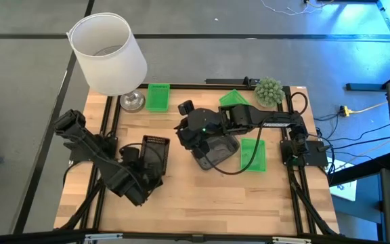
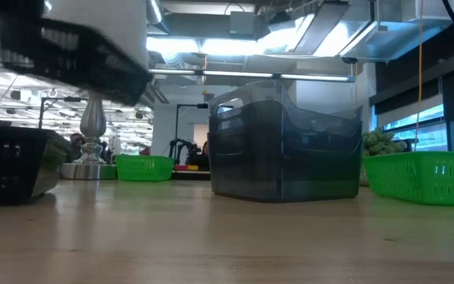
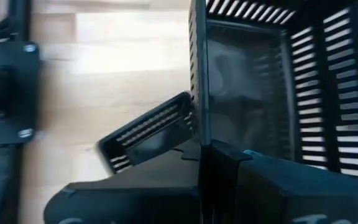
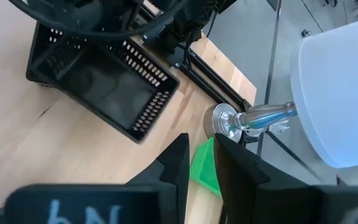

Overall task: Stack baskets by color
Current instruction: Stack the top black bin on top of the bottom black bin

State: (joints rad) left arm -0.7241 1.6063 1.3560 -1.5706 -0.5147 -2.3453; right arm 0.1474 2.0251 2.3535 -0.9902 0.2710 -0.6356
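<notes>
Fingers [image 3: 199, 149] of the left arm pinch a black basket [image 3: 272, 81]'s wall near the lamp [image 1: 110, 54]; right fingers' state unclear.

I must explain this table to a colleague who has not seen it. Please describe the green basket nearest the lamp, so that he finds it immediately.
Start at the white lampshade over the table's far left corner, and find its silver lamp base on the wood. The green basket lies directly beside that base, at the far edge. The other two green baskets lie further right, near the right arm.
</notes>
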